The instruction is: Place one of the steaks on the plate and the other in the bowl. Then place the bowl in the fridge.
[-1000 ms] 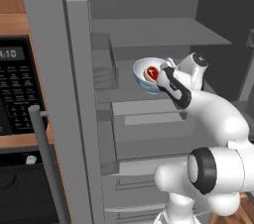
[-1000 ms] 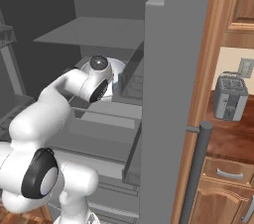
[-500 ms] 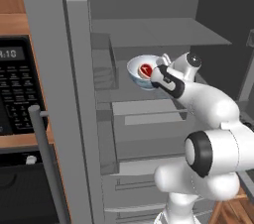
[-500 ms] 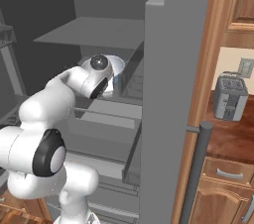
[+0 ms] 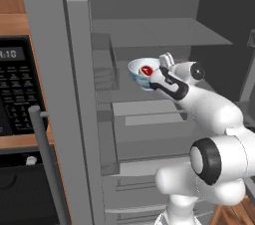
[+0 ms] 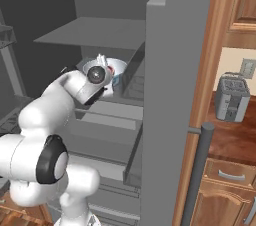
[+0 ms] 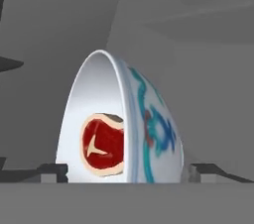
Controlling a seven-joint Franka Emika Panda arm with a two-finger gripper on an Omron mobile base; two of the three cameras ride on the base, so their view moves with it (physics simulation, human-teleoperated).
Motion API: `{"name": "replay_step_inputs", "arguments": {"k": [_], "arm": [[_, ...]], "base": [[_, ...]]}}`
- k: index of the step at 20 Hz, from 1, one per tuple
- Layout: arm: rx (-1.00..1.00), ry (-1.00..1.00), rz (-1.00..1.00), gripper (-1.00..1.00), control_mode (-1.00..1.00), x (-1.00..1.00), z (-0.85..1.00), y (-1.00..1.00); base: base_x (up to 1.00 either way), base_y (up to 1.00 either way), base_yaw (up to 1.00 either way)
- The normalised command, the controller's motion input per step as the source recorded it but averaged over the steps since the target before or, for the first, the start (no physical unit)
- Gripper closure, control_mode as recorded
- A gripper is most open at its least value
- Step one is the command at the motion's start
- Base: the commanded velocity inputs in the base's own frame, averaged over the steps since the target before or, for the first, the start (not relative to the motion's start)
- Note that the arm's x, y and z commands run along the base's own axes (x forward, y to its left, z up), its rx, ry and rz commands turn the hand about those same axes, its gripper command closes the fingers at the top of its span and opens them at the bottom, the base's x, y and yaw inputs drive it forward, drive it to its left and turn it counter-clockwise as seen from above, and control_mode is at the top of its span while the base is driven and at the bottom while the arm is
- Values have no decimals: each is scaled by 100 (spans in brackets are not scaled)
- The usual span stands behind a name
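The bowl (image 5: 141, 73), white inside with blue marks outside, is inside the open fridge (image 5: 159, 30) at the level of the middle shelf, with one of the steaks (image 5: 146, 70) lying in it. My gripper (image 5: 159, 67) reaches in from the right, open, its jaws spread on either side of the bowl's rim. In the hand view the bowl (image 7: 149, 129) fills the middle with the red steak (image 7: 103, 143) inside, and the gripper (image 7: 129, 171) has its fingertips (image 7: 52, 170) standing clear of the rim. In the right base view the bowl (image 6: 118, 68) shows behind the gripper (image 6: 103, 63). The plate is out of view.
The open left fridge door (image 5: 55, 94) with its bar handle (image 5: 47, 164) stands beside a black oven panel (image 5: 15, 89). The right fridge door (image 6: 175, 95) and its handle (image 6: 197, 170) border wooden cabinets (image 6: 225, 190) and a toaster (image 6: 230, 99). Drawers (image 5: 144, 114) lie below the bowl.
The jaws have opened and let go of the bowl. The hand carried the bowl a little further into the fridge before that.
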Motion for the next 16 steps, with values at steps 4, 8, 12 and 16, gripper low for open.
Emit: {"name": "replay_step_inputs", "arguments": {"k": [4, 8, 12, 16], "arm": [[10, -15, 0, -100, -100, -79, 10, -16], [15, 0, 0, -100, -100, -99, 49, -22], [3, 19, 0, -100, -100, -85, 89, 0], [-3, 53, 0, -100, -100, -71, 100, 0]], "base": [[0, 0, 0], [0, 0, 0], [0, 0, 0], [0, 0, 0]]}}
